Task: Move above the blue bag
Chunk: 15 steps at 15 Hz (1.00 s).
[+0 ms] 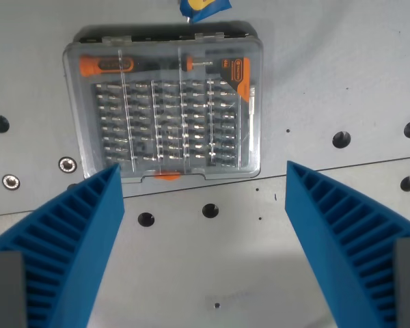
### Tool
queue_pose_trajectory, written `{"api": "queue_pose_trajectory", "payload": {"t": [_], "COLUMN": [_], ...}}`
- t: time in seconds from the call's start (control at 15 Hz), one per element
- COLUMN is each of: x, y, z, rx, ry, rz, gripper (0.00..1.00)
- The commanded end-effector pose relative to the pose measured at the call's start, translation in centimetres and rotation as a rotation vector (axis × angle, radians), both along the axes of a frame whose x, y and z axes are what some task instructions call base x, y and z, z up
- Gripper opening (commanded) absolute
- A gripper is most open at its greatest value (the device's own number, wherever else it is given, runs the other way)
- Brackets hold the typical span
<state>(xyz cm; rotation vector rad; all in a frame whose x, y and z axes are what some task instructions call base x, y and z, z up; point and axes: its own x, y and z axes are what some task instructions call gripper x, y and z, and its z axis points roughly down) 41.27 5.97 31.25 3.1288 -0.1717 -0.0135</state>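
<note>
Only a corner of the blue bag, blue with a yellow patch, shows at the top edge of the wrist view, just beyond the far side of a clear case. My gripper is open, its two ribbed blue fingers spread wide at the bottom left and bottom right. Nothing is between them. The fingertips hang over the near edge of the case, well short of the bag.
A clear plastic screwdriver bit case with an orange-handled driver and rows of bits lies flat on the grey metal table. The table has several bolt holes and a seam running across.
</note>
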Motion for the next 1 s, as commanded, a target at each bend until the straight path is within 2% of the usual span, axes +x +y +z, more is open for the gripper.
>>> {"api": "queue_pose_trajectory", "payload": {"t": [0.07, 0.53, 1.0], "x": [0.4, 2.0, 4.7], "y": [0.0, 0.0, -0.2], "z": [-0.2, -1.9, -4.5], "rx": [-0.004, -0.022, -0.035], "ry": [-0.011, -0.001, 0.017], "rz": [0.018, 0.063, 0.11], "gripper": [1.0, 1.0, 1.0]}}
